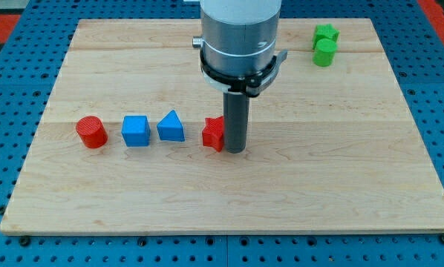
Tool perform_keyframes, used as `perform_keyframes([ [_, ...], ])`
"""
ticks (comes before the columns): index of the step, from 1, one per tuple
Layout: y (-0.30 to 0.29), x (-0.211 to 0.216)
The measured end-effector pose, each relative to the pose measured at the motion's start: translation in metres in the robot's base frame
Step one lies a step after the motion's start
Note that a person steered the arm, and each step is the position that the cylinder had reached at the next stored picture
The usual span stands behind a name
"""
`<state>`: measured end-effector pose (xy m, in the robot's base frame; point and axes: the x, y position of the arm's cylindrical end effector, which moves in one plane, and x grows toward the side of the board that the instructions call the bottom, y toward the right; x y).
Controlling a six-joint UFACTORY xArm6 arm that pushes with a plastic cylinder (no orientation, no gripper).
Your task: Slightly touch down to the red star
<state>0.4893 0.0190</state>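
My tip (235, 150) touching red star (213, 133) on view's right side.

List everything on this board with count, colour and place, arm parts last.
red cylinder: 1, red, view's left end of the row
blue cube: 1, blue, right of the cylinder
blue triangular block: 1, blue, right of the cube
red star: 1, red, centre, partly hidden by the rod
green blocks: 2, green, view's top right, touching; shapes unclear
wooden board: 1, light wood, on blue pegboard
my tip: 1, dark rod end, against the star's right side
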Motion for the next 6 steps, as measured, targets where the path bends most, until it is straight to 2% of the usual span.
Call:
perform_keyframes([
  [1, 0.016, -0.010],
  [2, 0.008, -0.056],
  [3, 0.035, -0.050],
  [4, 0.039, 0.039],
  [5, -0.011, 0.025],
  [6, -0.016, 0.016],
])
